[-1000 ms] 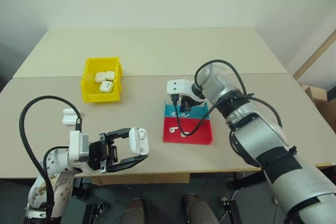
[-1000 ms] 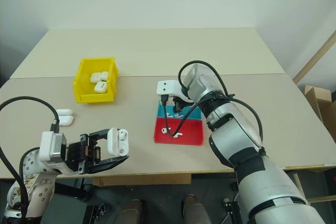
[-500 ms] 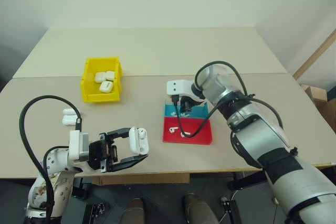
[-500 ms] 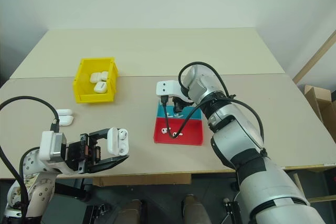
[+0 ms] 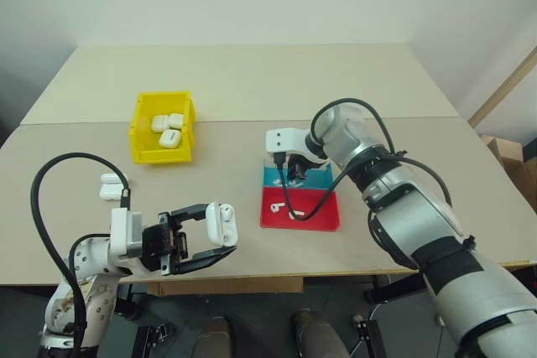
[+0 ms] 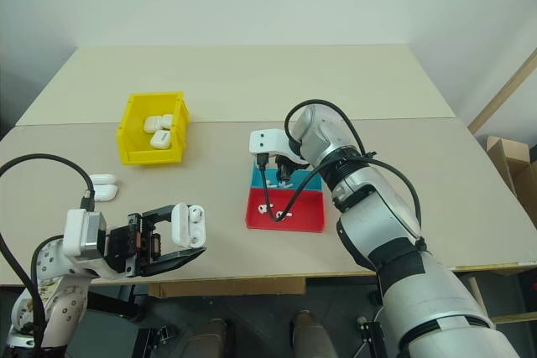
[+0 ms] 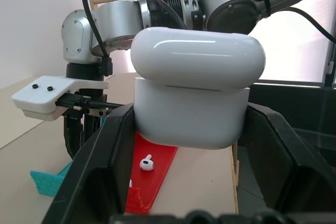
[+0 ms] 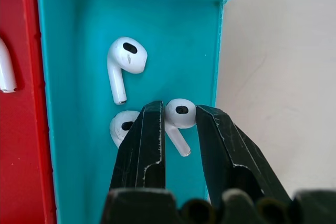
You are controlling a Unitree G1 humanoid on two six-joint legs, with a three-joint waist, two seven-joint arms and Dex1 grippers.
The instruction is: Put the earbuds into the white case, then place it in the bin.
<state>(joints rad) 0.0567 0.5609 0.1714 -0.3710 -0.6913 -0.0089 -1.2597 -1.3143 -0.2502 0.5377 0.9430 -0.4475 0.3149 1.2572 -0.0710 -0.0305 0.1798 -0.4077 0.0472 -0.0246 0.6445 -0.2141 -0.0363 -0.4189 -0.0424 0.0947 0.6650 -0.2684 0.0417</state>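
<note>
The left pincer (image 5: 220, 236) is clenched on the white case (image 7: 194, 90), held just above the near edge of the tabletop (image 5: 252, 98) with its lid up and 1 earbud already seated. The right pincer (image 8: 176, 124) reaches down into the blue far half of the tray (image 8: 79, 35), its fingers (image 8: 148, 140) set on either side of an earbud (image 8: 180, 114) and apparently just pinching its head; whether the grip is firm I cannot tell. 2 more earbuds lie beside it in the blue half, and others in the red half. The bin (image 5: 143, 150), far left, already contains 3 cases; 2 more cases (image 5: 110, 188) sit near it.

Risks: the glossy earbud could squirt out of such a narrow pinch on lifting, or the fingers could drag its neighbour along. The tray wall just beside it may snag a finger.
</note>
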